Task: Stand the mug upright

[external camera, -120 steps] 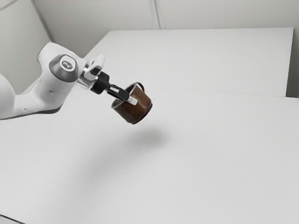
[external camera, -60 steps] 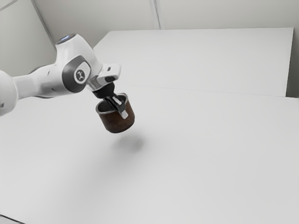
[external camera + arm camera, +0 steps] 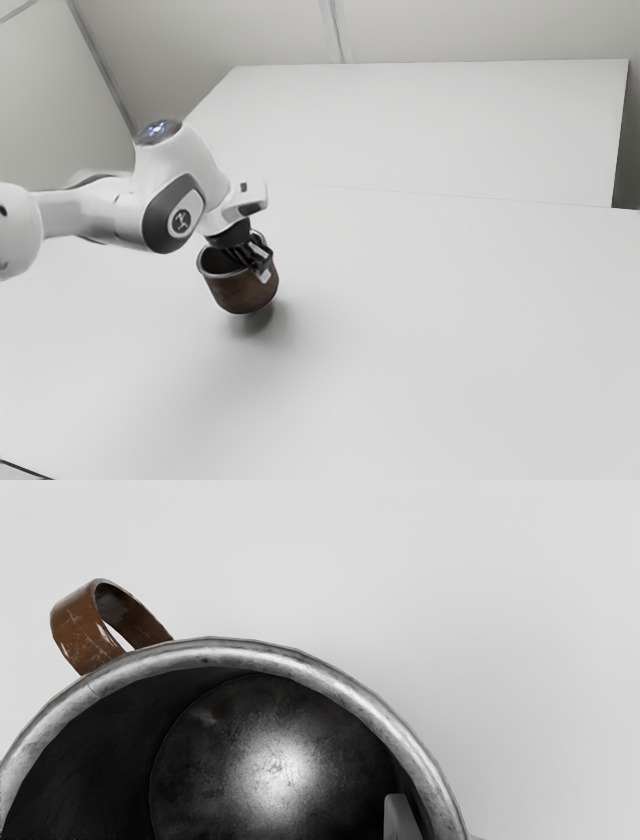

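Sinking toward the white table (image 3: pixel 450 320), the brown, metal-rimmed mug (image 3: pixel 243 292) tilts less, its wall pinched by the black two-finger gripper (image 3: pixel 259 268), fingers barely parted; setting down and release probably remain.

The outside of the mug (image 3: pixel 243 294) is covered in a dull brown finish. Its handle (image 3: pixel 75 625) is seen to be shiny and brown, marked with thin, pale scratches. The rim (image 3: pixel 220 652) looks like bare grey metal, bumpy and bright. Inside, the bottom (image 3: pixel 280 770) looks like dark, rough metal, and light is bounced off its middle. Smooth white plastic seems to be used for the arm (image 3: pixel 172 163). A black, matt look is given to the gripper (image 3: pixel 265 266). The table (image 3: pixel 450 350) is seen as smooth, white and matt.
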